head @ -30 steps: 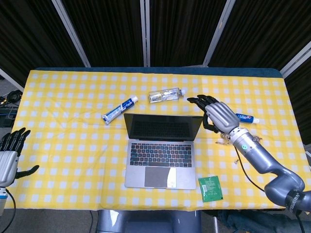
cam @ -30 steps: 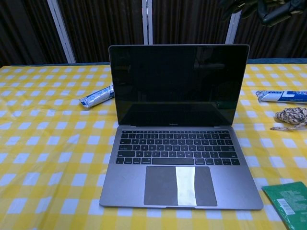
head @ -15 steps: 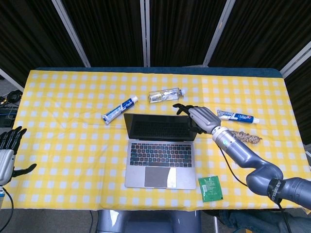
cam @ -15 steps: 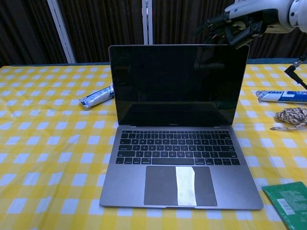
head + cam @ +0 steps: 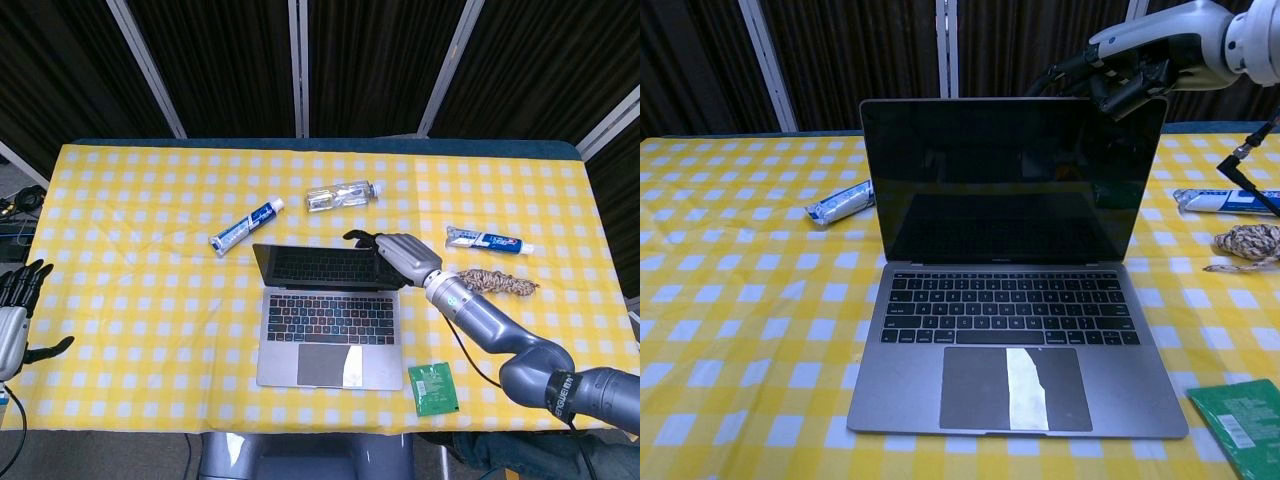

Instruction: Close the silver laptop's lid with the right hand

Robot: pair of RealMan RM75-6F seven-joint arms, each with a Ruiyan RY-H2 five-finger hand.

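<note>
The silver laptop (image 5: pixel 330 315) (image 5: pixel 1012 330) lies open in the middle of the yellow checked table, its dark screen (image 5: pixel 1012 180) tilted a little toward the keyboard. My right hand (image 5: pixel 397 256) (image 5: pixel 1120 70) rests on the top right edge of the lid from behind, its dark fingers (image 5: pixel 362 238) reaching over the rim, holding nothing. My left hand (image 5: pixel 18 318) hangs off the table's left edge with fingers spread, seen only in the head view.
Behind the laptop lie a clear bottle (image 5: pixel 343 195) and a blue toothpaste tube (image 5: pixel 245 226) (image 5: pixel 840 203). To the right are another toothpaste tube (image 5: pixel 488 240) (image 5: pixel 1228 200) and a braided rope piece (image 5: pixel 495 282) (image 5: pixel 1250 240). A green packet (image 5: pixel 434 388) (image 5: pixel 1240 422) sits near the front right.
My right hand has moved left and down onto the lid's top right edge. The lid has tipped slightly forward toward the keyboard. The left hand has barely moved.
</note>
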